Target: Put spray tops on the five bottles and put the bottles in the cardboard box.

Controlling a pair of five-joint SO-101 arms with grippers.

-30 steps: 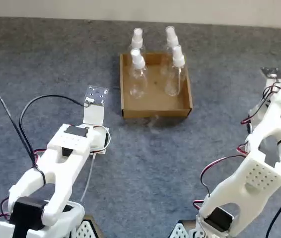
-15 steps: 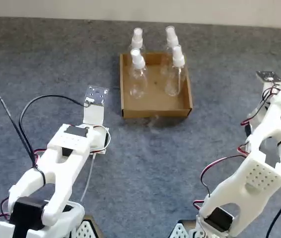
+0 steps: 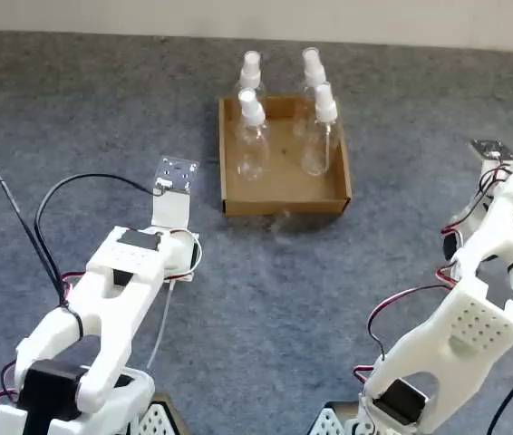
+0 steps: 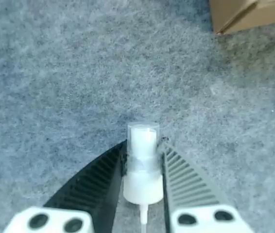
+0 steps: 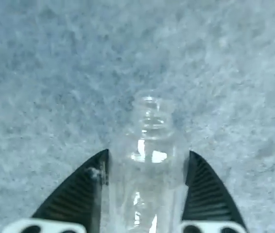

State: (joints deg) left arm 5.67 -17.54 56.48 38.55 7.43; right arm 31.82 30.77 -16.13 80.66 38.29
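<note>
Pinching the seemingly light spray top (image 4: 142, 170) by its collar in the left tool (image 4: 143, 145); clamping the probably slippery, squeezable uncapped bottle (image 5: 149, 141) mid-body in the right tool (image 5: 147, 155).

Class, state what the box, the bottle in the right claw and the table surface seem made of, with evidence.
The box: brown matt cardboard, folded walls. The bottle: clear glossy plastic, perhaps glass; see-through, glints. The table surface: grey carpet-like fabric, fuzzy nap.
</note>
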